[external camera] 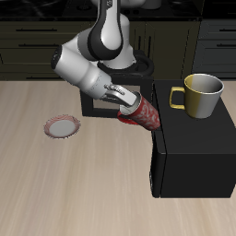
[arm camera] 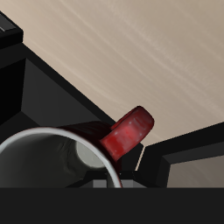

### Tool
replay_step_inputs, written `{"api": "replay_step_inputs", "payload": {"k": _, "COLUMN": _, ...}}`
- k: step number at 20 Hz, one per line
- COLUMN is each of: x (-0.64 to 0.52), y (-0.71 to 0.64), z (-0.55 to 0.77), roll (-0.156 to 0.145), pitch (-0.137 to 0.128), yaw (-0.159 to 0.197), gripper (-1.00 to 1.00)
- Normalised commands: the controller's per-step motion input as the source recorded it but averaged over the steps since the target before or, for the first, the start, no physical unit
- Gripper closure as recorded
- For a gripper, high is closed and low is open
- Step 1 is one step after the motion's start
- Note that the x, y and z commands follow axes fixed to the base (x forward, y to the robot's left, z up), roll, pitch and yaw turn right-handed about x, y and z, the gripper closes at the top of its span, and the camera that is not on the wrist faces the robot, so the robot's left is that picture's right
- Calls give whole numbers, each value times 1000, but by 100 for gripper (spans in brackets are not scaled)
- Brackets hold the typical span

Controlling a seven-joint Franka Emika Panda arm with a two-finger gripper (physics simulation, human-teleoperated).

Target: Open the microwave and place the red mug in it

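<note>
The microwave (external camera: 198, 166) is a big black box at the table's right side. Its door (external camera: 96, 112) stands swung open behind my arm, farther back. My gripper (external camera: 126, 100) is shut on the red mug (external camera: 144, 116), which hangs tilted at the open side of the microwave, just above the table. In the wrist view the red mug's grey-white rim (arm camera: 52, 138) and red loop handle (arm camera: 129, 133) show close up. Dark microwave walls (arm camera: 52, 92) lie around them and pale table lies beyond. My fingertips show at the bottom of that view.
A yellow mug (external camera: 203, 95) stands on top of the microwave. A small round plate with a reddish rim (external camera: 63, 126) lies on the table, away from the microwave. Dark cabinets run along the back.
</note>
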Motion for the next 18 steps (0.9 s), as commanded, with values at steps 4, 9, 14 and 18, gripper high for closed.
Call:
{"api": "replay_step_inputs", "payload": {"k": 4, "x": 89, "y": 187, "z": 3, "roll": 24, "pitch": 7, "yaw": -5, "gripper": 100}}
{"api": "replay_step_inputs", "payload": {"k": 9, "x": 94, "y": 200, "z": -50, "roll": 30, "pitch": 15, "yaw": -18, "gripper": 100}}
{"api": "replay_step_inputs", "payload": {"k": 14, "x": 220, "y": 171, "z": -104, "roll": 2, "pitch": 15, "yaw": 12, "gripper": 100}}
{"api": "replay_step_inputs", "payload": {"k": 18, "x": 335, "y": 144, "z": -194, "roll": -21, "pitch": 53, "yaw": -17, "gripper": 100}}
